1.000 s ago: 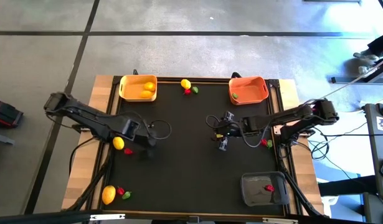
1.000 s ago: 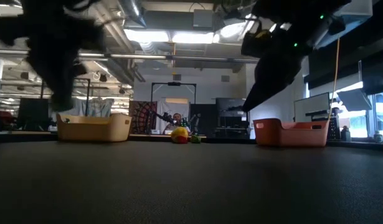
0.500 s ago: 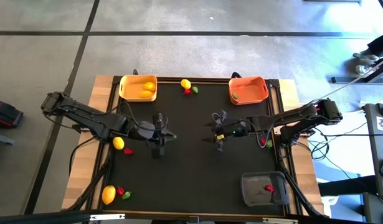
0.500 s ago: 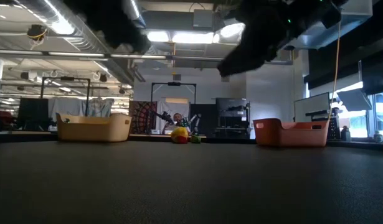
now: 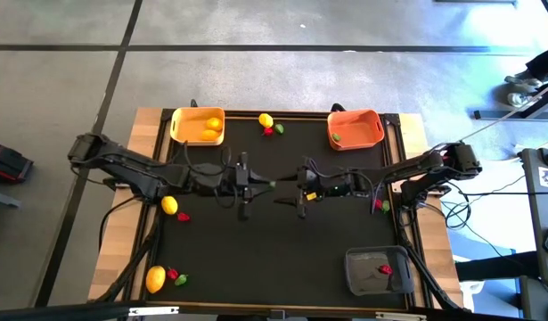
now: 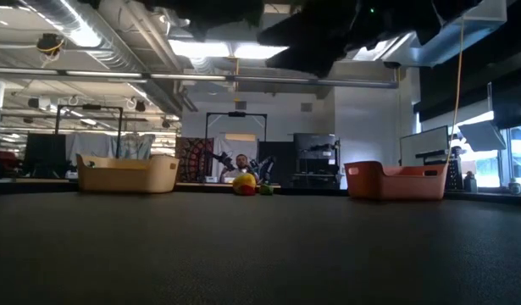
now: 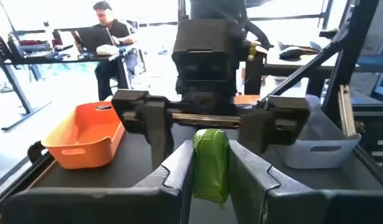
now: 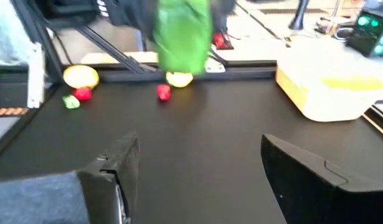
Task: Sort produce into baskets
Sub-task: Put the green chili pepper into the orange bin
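The step in hand looks like a handover of 1 green piece (image 7: 210, 163) between the 2 arms, above the middle of the black mat (image 5: 274, 259). The left gripper (image 5: 267, 185) is clamped on this green piece; in the left wrist view it sits between the 2 dark fingers (image 7: 179, 171), a smooth, glossy, long shape. The right gripper (image 5: 282, 198) faces it from the right side of the frame with its fingers (image 8: 113, 168) apart and nothing between them, and the green piece (image 8: 184, 34) shows in front of it, in the upper middle of the right wrist view.

I judge the next move needs the right gripper to come around the free end of the piece and close before the left one lets go. The piece is small and slippery-looking, so good alignment matters.

The baskets are rigid plastic with rounded corners. The yellow-orange basket (image 5: 177, 132), upper left of the high view, holds yellow ovals. The orange-red basket (image 5: 373, 118), upper right, holds 1 green piece, so the held one probably belongs there. The dark grey basket (image 5: 358, 278), lower right, looks translucent and holds a red piece.

Loose produce remains at the top middle, the left edge and the lower left.
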Robot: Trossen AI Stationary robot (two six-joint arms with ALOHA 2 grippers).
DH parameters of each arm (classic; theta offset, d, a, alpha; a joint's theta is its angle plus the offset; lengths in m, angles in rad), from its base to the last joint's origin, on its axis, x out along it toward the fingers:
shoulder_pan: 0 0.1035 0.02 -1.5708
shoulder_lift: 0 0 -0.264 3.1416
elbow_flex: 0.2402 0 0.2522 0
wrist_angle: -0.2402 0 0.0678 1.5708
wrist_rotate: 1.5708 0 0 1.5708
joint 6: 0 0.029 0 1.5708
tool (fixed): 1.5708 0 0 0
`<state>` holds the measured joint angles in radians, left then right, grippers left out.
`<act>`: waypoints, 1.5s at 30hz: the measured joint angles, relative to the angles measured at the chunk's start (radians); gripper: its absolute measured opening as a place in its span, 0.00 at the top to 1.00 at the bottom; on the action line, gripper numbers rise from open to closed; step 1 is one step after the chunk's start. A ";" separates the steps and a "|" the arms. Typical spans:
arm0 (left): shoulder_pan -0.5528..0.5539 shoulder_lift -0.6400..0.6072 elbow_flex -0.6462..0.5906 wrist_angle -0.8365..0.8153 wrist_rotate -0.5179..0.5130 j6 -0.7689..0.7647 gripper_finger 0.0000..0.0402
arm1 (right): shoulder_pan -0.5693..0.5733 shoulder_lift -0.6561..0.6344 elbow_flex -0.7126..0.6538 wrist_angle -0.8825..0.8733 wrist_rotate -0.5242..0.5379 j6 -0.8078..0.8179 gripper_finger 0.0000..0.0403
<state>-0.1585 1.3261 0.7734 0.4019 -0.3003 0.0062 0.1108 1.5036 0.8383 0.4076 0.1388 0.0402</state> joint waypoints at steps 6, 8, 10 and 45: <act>0.012 0.049 0.000 0.032 0.003 -0.006 0.81 | 0.000 0.000 0.000 0.011 -0.001 0.004 0.34; 0.008 0.069 0.000 0.072 0.005 -0.006 0.81 | 0.000 0.000 0.000 0.011 -0.001 0.004 0.34; 0.005 0.083 0.000 0.105 0.006 -0.006 0.81 | 0.000 0.000 0.000 0.012 -0.001 0.005 0.34; 0.011 0.100 -0.001 0.104 0.006 0.021 0.81 | 0.000 0.052 -0.001 0.155 -0.019 -0.024 0.73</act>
<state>-0.1478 1.4265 0.7727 0.5060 -0.2947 0.0273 0.1112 1.5555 0.8375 0.5628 0.1196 0.0162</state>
